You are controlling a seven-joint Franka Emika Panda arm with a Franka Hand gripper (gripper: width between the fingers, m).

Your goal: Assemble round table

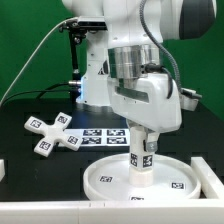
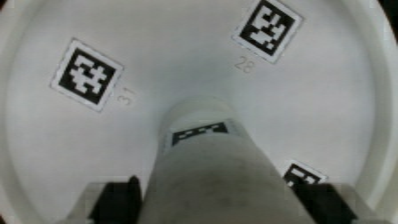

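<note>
The gripper (image 1: 143,147) pinches the upright leg (image 1: 141,166) between its fingers (image 2: 118,201); below them the leg stands on the disc (image 1: 104,180), the cross base (image 1: 52,132) well apart

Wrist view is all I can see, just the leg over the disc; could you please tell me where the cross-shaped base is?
Observer: The cross-shaped base lies tilted on the black table, apart from the disc, toward the exterior view's left.
Operator: Thank you. Does the leg look upright from the side?
Observer: Yes, the leg stands upright on the disc, with the gripper closed around its upper part.
Operator: Is anything behind the disc?
Observer: The marker board lies flat just behind it.
</note>
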